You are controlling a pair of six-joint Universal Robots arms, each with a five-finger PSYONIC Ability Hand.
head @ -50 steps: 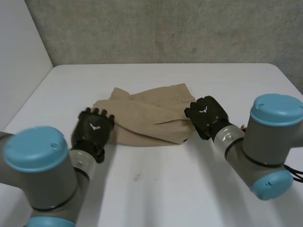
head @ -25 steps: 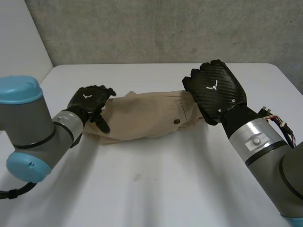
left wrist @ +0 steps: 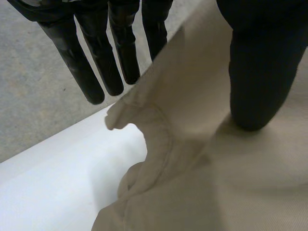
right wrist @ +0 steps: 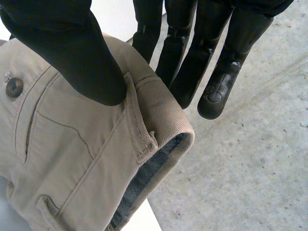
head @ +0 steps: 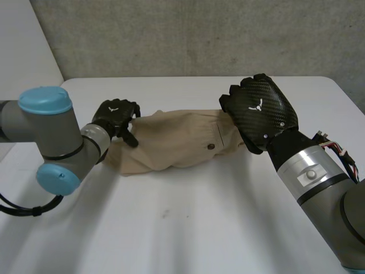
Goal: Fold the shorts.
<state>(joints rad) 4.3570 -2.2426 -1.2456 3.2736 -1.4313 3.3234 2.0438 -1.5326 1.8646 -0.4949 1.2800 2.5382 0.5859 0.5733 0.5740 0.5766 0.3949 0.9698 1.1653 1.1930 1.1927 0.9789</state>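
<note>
Shorts [head: 177, 142] hung from my right hand over the desk [head: 188, 228].
Left hand [head: 116, 116] pinches a leg edge, right hand [head: 259, 111] the waistband; the shallow left pinch could slip and drop its end.

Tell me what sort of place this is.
Probably a robotics lab or test bench rather than a home: a bare white table against a rough grey wall, and two robot arms, the right hand pinching one end of the shorts and the left hand open at the other.
</note>
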